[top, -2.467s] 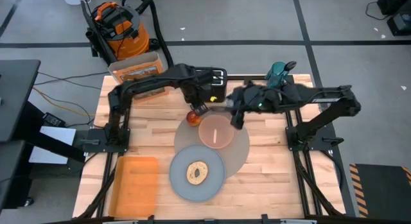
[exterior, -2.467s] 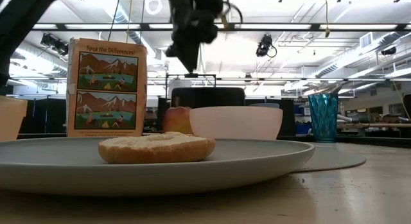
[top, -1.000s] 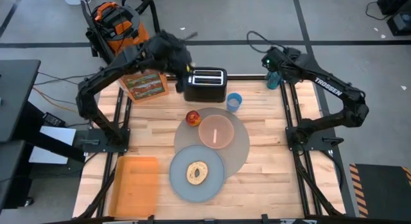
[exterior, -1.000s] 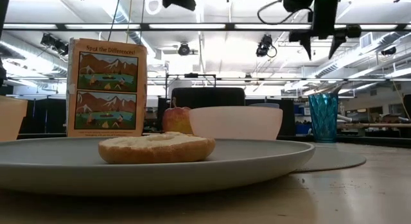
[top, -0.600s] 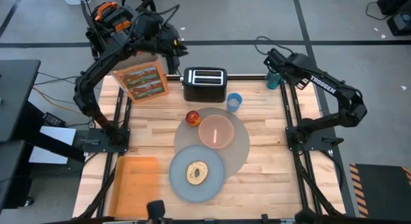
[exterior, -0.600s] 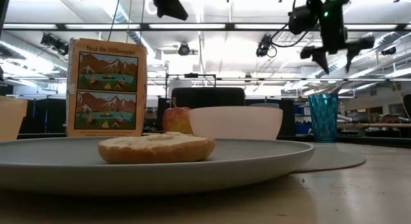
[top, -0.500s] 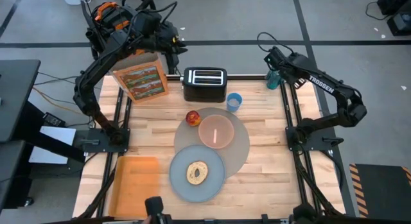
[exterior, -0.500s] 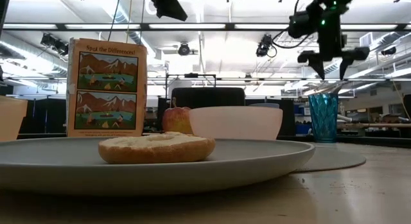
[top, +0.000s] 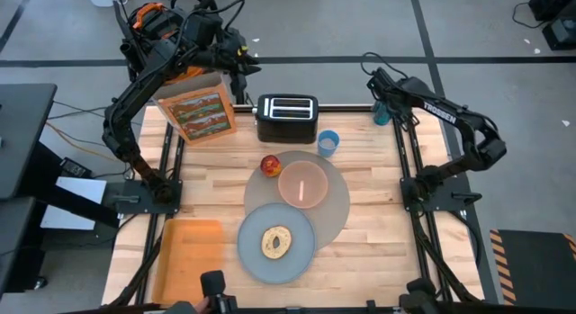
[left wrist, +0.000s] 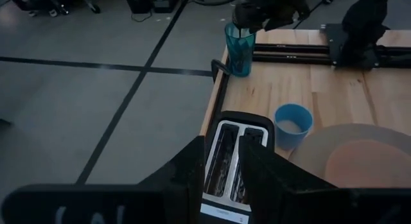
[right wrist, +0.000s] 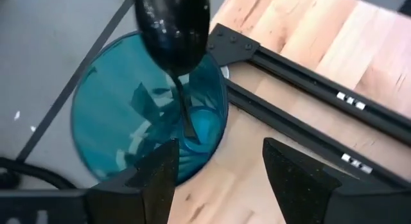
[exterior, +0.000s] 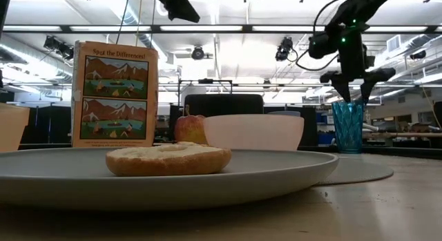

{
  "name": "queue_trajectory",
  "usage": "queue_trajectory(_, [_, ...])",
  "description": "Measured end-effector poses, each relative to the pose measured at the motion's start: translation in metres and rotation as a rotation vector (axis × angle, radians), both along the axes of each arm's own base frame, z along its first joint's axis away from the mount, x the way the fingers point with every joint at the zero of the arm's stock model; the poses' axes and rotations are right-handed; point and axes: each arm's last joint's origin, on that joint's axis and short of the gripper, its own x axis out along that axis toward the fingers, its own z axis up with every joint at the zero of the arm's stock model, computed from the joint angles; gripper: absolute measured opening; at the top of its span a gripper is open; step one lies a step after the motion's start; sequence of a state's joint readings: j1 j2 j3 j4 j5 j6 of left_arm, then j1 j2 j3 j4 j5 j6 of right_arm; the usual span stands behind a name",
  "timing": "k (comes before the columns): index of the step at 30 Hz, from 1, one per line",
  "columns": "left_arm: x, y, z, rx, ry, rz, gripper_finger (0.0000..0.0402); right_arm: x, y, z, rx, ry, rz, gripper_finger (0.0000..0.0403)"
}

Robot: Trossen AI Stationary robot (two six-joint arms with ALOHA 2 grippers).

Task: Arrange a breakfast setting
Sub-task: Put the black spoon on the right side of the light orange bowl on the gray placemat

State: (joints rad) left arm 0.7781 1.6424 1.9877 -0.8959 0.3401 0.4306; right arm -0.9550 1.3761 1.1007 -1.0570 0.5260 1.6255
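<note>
My right gripper [right wrist: 220, 147] hangs open just above a teal glass [exterior: 347, 127] at the table's far right corner. A dark spoon [right wrist: 172, 31] stands in the glass, bowl end up. On the taupe mat [top: 337, 201] rest the pink bowl [top: 302, 183] and the apple [top: 270, 164]. The grey plate [top: 254, 255] overlaps the mat's near edge and carries the bagel [top: 275, 242]. The blue cup [top: 328, 141] stands beside the toaster. My left gripper [left wrist: 225, 166] is open, high over the far left edge, and holds nothing.
A black toaster [top: 288, 119] stands at the far middle and a cereal box [top: 198, 112] at the far left. An orange tray [top: 189, 255] lies at the near left. Bare wood shows at the right side of the table.
My right gripper has come down toward the teal glass and rolled about its own axis, and now hangs just over the rim. My left gripper has swung away from the toaster toward the far left corner, rising higher.
</note>
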Motion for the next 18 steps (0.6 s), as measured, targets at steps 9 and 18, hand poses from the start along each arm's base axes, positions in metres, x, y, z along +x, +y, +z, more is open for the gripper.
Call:
queue_trajectory(9, [-0.001,-0.001,-0.002,-0.013,0.013,0.0,0.0103,0.001,-0.013,-0.011,-0.036,-0.131,-0.2,0.0171])
queue_trajectory(18, [-0.001,-0.001,-0.003,-0.046,0.012,0.016,0.0103,0.005,-0.017,-0.017,-0.014,-0.132,-0.194,0.0042])
